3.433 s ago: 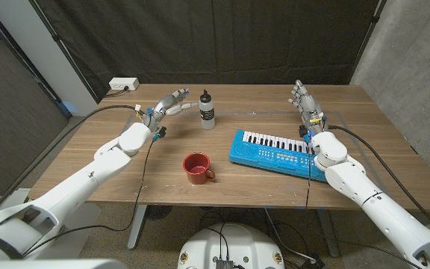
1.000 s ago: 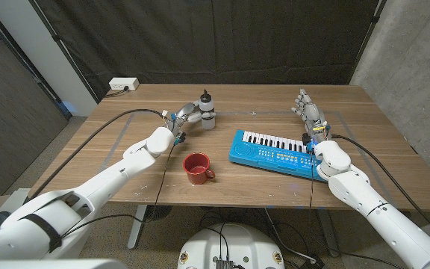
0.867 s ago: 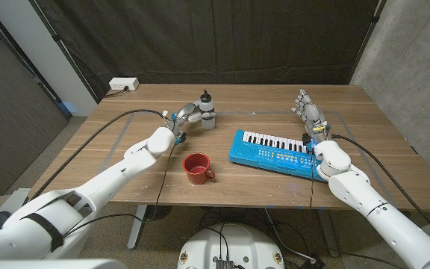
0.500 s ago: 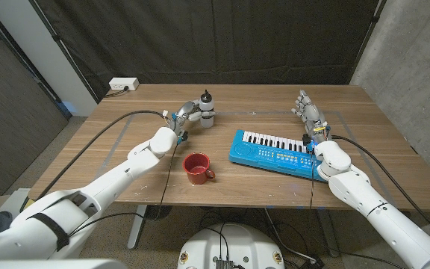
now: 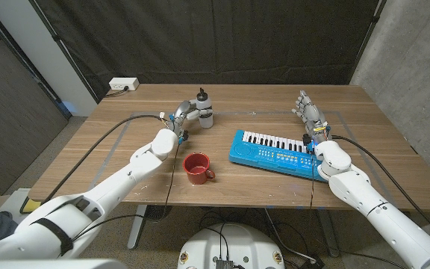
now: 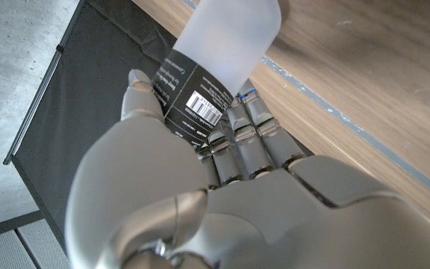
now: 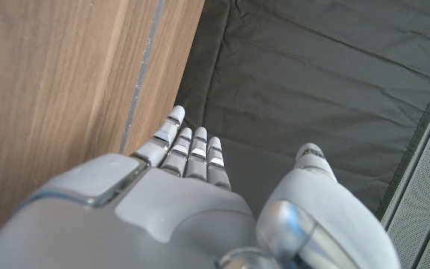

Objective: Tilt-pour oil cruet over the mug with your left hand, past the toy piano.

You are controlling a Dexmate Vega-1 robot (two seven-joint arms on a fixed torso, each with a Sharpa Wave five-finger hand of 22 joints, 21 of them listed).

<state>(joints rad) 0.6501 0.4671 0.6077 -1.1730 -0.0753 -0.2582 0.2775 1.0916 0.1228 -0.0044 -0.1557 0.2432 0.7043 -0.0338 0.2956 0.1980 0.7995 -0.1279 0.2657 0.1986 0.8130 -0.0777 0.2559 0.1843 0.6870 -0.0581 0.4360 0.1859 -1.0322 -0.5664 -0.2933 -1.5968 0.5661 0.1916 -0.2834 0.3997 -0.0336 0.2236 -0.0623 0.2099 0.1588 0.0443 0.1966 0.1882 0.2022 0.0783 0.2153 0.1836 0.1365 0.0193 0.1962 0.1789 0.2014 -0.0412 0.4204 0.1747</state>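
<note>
- Gripping the oil cruet (image 5: 204,109) with my left robot hand (image 5: 184,113), I have my fingers (image 6: 254,140) wrapped round its labelled body; it stands upright toward the far side of the bench (image 5: 110,161).
- From my left wrist camera, the oil cruet (image 6: 215,63) shows a frosted white body and a dark label with a barcode, with my left robot hand (image 6: 222,187) closed against it, thumb on one side and fingers on the other.
- Whether the cruet's base touches the wood or sits just clear of it, I cannot tell.
- The red mug (image 5: 197,167) stands nearer my body than the cruet, handle turned toward the toy piano (image 5: 275,154), and apart from both.
- That blue toy piano lies slightly askew between the mug and my right arm.
- My right robot hand (image 5: 307,112) hovers edge-down above the bench beyond the piano's far corner, fingers (image 7: 189,149) straight and close together, holding nothing.
- A white power strip (image 5: 123,84) sits at the bench's far left corner.
</note>
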